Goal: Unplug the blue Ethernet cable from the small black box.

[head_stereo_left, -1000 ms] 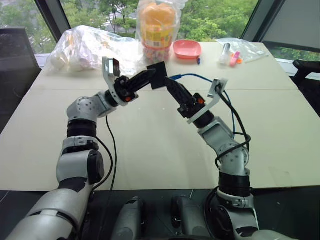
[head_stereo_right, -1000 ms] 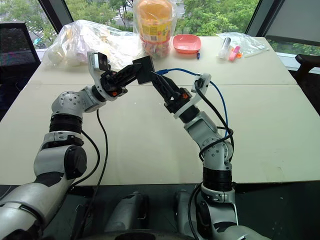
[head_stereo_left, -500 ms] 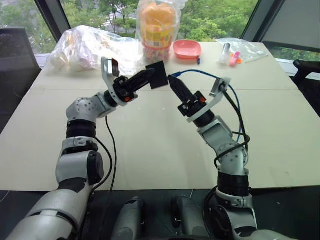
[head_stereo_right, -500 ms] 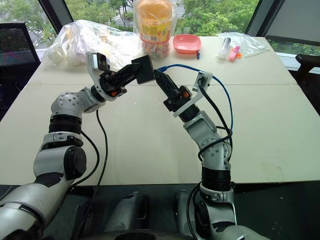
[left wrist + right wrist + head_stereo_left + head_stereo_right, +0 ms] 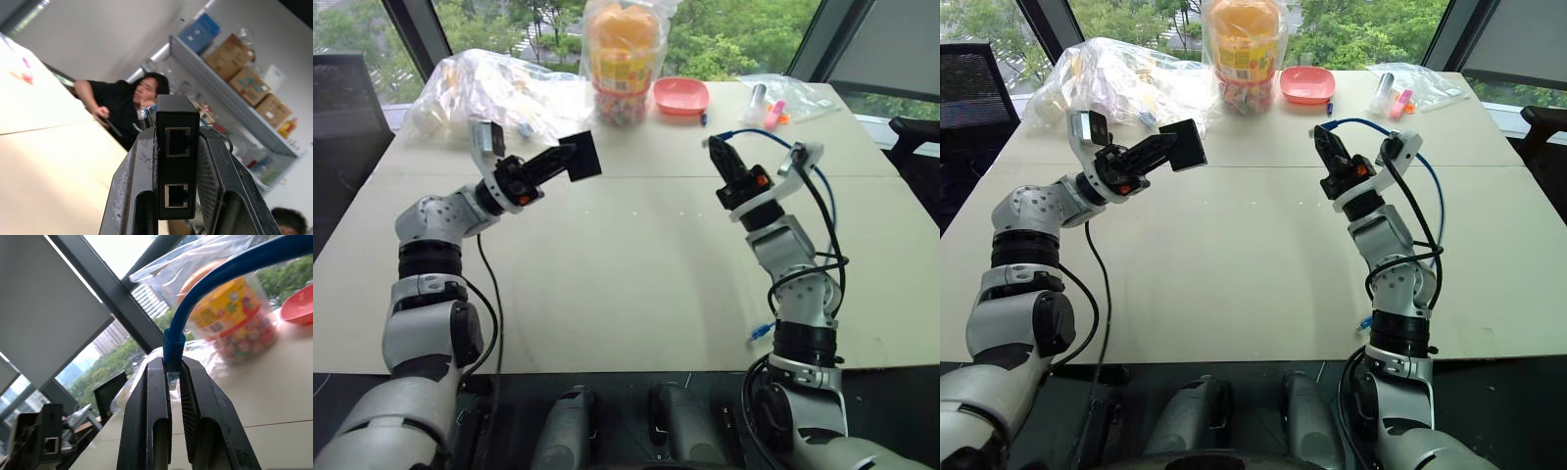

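**Cable already out of the box; risk is dropping either part**

Head views: left gripper (image 5: 570, 160) holds the small flat matte black box (image 5: 581, 158) above the beige table (image 5: 607, 274), arm raised and pointing inward. Right gripper (image 5: 716, 149), well apart, pinches the thin bright blue Ethernet cable (image 5: 773, 134).

Left wrist view: fingers (image 5: 131, 191) clamp the box; both ports look empty. A weak grip could let it slide.

Right wrist view: fingers (image 5: 157, 416) shut on the plug; the cable's pull may twist it loose.

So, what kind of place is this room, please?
Probably an office or lab used for robot work: a large beige table by big windows with trees outside, storage shelves with cardboard boxes, and a seated person.
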Controlling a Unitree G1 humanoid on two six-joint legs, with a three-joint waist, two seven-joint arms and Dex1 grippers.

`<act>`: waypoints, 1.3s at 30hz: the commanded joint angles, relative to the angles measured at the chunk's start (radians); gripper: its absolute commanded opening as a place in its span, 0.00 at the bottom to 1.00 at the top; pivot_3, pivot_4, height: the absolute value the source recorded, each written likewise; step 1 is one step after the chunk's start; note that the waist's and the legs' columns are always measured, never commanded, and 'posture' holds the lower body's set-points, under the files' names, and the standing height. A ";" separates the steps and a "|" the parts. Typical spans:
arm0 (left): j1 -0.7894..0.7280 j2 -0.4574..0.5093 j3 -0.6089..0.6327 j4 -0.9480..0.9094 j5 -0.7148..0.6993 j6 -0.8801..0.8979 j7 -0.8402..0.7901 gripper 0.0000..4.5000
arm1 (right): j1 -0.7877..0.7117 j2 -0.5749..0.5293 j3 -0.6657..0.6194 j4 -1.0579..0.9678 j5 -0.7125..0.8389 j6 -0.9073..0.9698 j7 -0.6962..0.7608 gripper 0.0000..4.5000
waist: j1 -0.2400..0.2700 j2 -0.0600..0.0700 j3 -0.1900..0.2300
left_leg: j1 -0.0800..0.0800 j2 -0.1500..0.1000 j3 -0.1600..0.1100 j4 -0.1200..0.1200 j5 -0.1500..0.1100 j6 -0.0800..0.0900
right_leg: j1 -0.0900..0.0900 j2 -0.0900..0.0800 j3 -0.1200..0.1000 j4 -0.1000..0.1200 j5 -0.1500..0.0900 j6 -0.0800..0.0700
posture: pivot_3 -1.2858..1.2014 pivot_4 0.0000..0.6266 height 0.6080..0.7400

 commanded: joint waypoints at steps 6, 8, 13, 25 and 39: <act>-0.028 -0.110 -0.074 -0.022 0.147 -0.308 0.156 0.10 | -0.335 -0.219 -0.003 0.312 -0.136 -0.053 0.134 0.01 | 0.002 0.001 0.001 | 0.000 -0.001 0.001 0.001 0.000 0.000 | 0.000 -0.001 0.000 0.000 0.000 0.000 | 0.52 0.24 1.00; -0.009 -0.148 -0.115 -0.046 0.201 -0.408 0.187 0.10 | -0.446 -0.280 0.004 0.481 -0.198 -0.087 0.162 0.01 | 0.003 0.001 0.001 | -0.001 -0.001 0.002 0.000 0.000 0.000 | 0.000 -0.001 0.000 -0.001 0.000 0.000 | 0.52 0.24 1.00; 0.013 -0.194 -0.139 -0.072 0.246 -0.525 0.241 0.10 | -0.495 -0.311 0.067 0.680 -0.321 -0.139 0.252 0.01 | -0.002 0.001 0.000 | -0.001 0.000 0.002 -0.001 -0.001 0.002 | 0.000 -0.001 0.000 -0.002 0.000 0.000 | 0.52 0.24 1.00; 0.124 -0.262 -0.318 -0.229 0.455 -0.796 0.380 0.10 | -0.369 -0.256 0.033 0.983 -0.470 -0.341 0.189 0.94 | -0.003 0.004 0.002 | -0.003 -0.001 0.006 0.001 -0.001 0.003 | -0.003 -0.001 0.004 -0.001 0.003 0.004 | 0.52 0.24 1.00; -0.029 -0.364 -0.333 0.240 0.614 -1.110 0.612 0.10 | 0.112 -0.198 0.176 -0.043 -0.291 0.186 0.216 0.99 | 0.008 0.004 0.001 | -0.005 -0.002 0.004 0.002 -0.002 0.004 | -0.003 0.000 0.002 -0.002 0.004 0.007 | 0.52 0.24 1.00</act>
